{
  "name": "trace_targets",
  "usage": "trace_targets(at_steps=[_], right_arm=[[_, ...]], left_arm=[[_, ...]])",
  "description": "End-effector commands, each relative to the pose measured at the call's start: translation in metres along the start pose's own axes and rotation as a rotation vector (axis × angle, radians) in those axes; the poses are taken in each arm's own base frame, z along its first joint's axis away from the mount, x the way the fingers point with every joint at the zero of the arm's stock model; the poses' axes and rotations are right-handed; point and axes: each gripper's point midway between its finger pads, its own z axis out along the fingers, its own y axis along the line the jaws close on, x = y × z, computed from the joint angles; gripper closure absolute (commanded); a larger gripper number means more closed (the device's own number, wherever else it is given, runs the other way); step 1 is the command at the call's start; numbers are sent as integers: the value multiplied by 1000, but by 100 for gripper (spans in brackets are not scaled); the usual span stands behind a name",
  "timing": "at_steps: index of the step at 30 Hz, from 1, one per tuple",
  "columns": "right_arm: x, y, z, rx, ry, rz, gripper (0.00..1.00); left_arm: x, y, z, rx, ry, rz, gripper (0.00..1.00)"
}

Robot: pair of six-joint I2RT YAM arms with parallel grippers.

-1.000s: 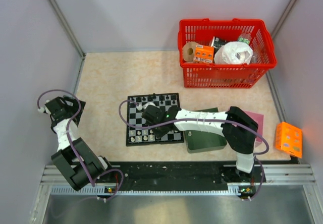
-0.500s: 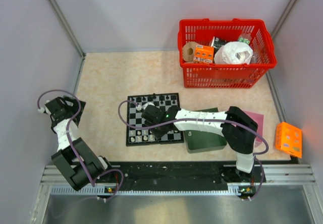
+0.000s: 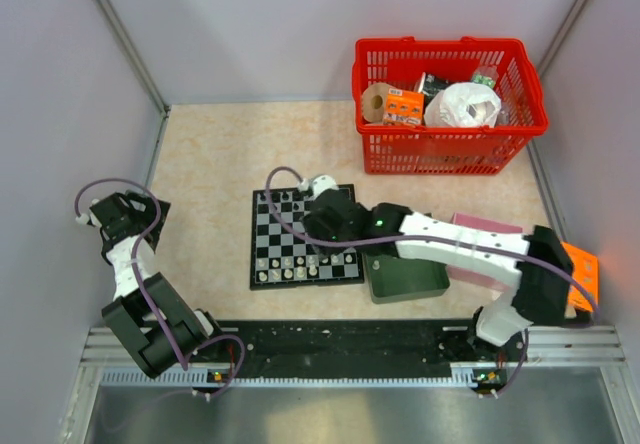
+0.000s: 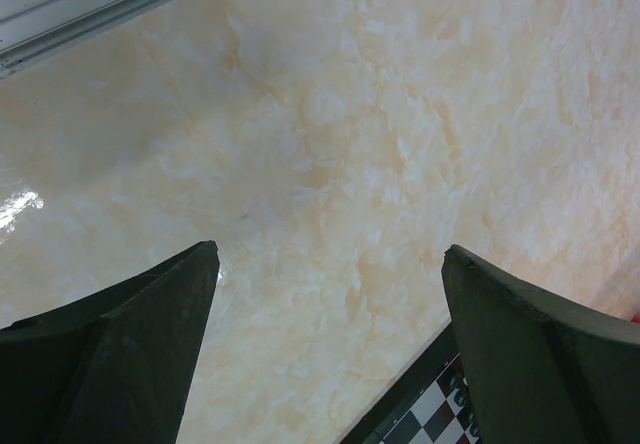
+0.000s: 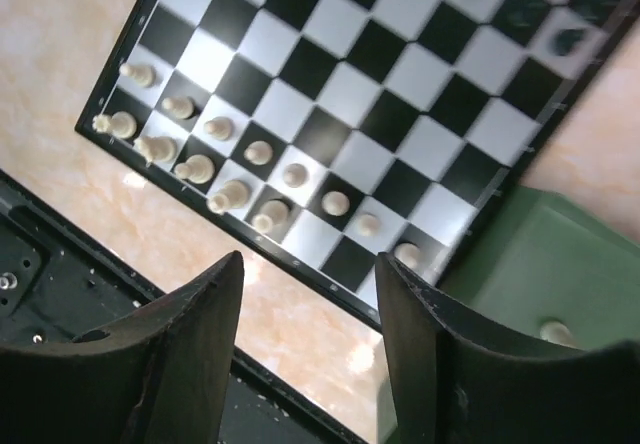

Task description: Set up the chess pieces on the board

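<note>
Marbled beige table (image 3: 210,154) between lilac walls (image 3: 250,24), red basket (image 3: 450,154) at two o'clock.
The board (image 3: 290,234) lies just off centre toward seven o'clock, with a green tray (image 3: 405,276) beside its three-o'clock edge. The left gripper (image 4: 330,252) is spread wide at nine o'clock, and the right gripper (image 5: 310,264) is spread and empty. Only the right wrist view resolves whitish chess pieces (image 5: 230,196) in two rows.

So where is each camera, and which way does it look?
Top camera: high behind the arms, looking down on the table; left arm and right arm show.
Left wrist camera: on the left arm, facing down at the table and the board corner; left fingers show, spread wide.
Right wrist camera: on the right arm, facing down at the board's white pieces; right fingers show, apart.
Shared: all three see the board; top and right wrist see the green tray.
</note>
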Motion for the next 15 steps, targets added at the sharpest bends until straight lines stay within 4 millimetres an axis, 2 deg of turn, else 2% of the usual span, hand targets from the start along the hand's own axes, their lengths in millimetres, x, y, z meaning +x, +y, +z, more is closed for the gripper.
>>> trace_targets(at_steps=[1,3,5,9,12,15], right_arm=[[-24,-54,-44,100,-167,164,44],[-14,-86,-50,149,-173,241,44],[9,-116,-47,183,-133,311,44],[47,-160,-44,231,-64,450,45],[72,-172,-37,260,-2,481,45],[83,-171,-28,258,50,478,46]], left_arm=[[-13,-5,-5,25,-50,11,1],[-11,-4,-4,24,-47,9,1],[-12,-5,-4,26,-49,8,1],[-11,-5,-2,28,-47,9,1],[-10,-4,-1,27,-39,7,1],[-9,-5,0,32,-36,5,1]])
